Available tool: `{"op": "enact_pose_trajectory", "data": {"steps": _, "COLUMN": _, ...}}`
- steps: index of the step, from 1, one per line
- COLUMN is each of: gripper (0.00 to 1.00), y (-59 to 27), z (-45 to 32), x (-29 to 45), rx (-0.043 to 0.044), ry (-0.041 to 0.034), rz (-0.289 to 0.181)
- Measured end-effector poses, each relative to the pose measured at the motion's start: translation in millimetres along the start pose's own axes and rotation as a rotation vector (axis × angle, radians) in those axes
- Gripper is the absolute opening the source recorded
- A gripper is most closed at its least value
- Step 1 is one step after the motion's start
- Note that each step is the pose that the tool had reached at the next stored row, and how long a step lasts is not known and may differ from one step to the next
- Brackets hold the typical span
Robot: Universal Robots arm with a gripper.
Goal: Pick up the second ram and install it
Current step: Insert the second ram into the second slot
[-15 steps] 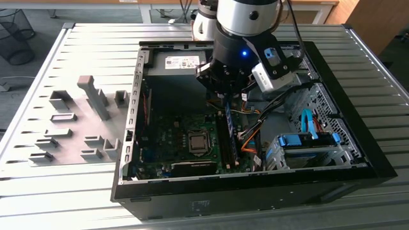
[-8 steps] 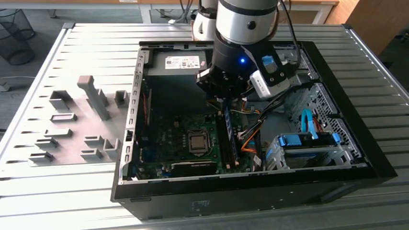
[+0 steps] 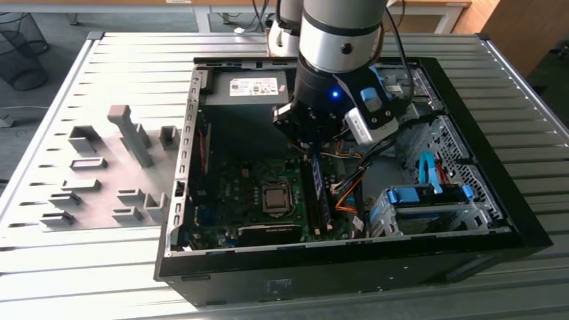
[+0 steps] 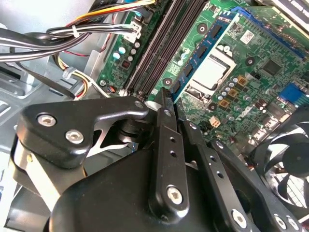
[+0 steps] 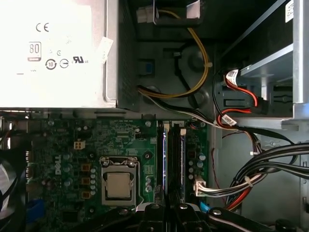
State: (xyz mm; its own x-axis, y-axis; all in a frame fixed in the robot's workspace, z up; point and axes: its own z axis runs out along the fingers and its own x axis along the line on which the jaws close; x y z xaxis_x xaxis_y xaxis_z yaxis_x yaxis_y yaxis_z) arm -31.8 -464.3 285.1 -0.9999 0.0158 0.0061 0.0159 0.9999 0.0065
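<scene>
The second ram [image 5: 165, 159] is a thin blue-green stick with dark chips. It is held on edge above the black memory slots beside the processor socket [image 5: 118, 183], and its chip side shows in the second wrist view [image 4: 205, 46]. My gripper [image 3: 311, 148] hangs inside the open computer case over the far end of that stick [image 3: 316, 193]. The black fingers look shut, with their tips together at the stick's end in both wrist views [image 4: 166, 96] [image 5: 167, 207]. They pinch the board. Another stick [image 5: 182, 159] stands in one of the slots.
The silver power supply [image 5: 53, 48] lies beyond the slots. Cable bundles [image 5: 260, 169] run close beside them, and a fan [image 4: 289, 164] sits past the socket. A blue-handled drive cage [image 3: 427, 197] is at the exterior view's right. Grey fixture blocks [image 3: 133, 137] stand on the slatted table at its left.
</scene>
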Motion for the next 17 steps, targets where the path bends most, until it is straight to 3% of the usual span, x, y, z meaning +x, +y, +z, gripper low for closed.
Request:
{"op": "enact_pose_trajectory", "data": {"steps": 9, "gripper": 0.14, "y": -0.1, "z": 11.4, "x": -0.1, "rx": -0.0005, "ry": 0.0001, "rz": 0.0}}
{"op": "enact_pose_trajectory", "data": {"steps": 17, "gripper": 0.14, "y": -0.1, "z": 12.3, "x": -0.2, "rx": -0.0011, "ry": 0.0008, "rz": 0.0}}
